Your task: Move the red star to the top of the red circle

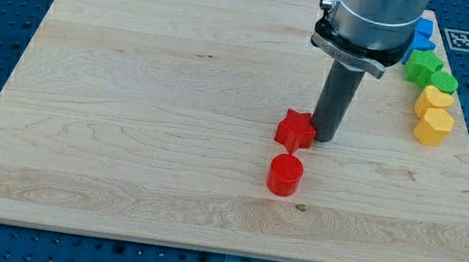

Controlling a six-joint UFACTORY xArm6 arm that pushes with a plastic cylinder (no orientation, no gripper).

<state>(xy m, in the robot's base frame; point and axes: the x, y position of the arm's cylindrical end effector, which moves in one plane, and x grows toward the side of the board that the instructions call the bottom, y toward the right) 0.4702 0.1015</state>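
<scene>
Near the middle of the wooden board point(130, 89), toward the view's right, lies the red star point(294, 130), flat on the wood. It sits directly above the red circle point(284, 174) in the view, close to it, with its lower point reaching the circle's top edge. My tip point(322, 140) rests against the star's right edge, touching or very nearly so; which one cannot be told. The rod carries no fingers, so nothing is clenched or released: it only pushes.

Step in hand, as judged: the final placing of the star above the circle, which looks nearly or fully done. The next move would call for at most a slight nudge, gentle enough not to drive the star into the circle, or for backing the tip away.

Orientation: the star is compact with no real long axis; one point aims toward the view's top, another toward the tip.

Far right, well apart, a column of blocks lies along the board's edge: blue point(423, 33), green point(424, 65), green point(443, 83), yellow point(434, 99), yellow point(433, 128).
</scene>
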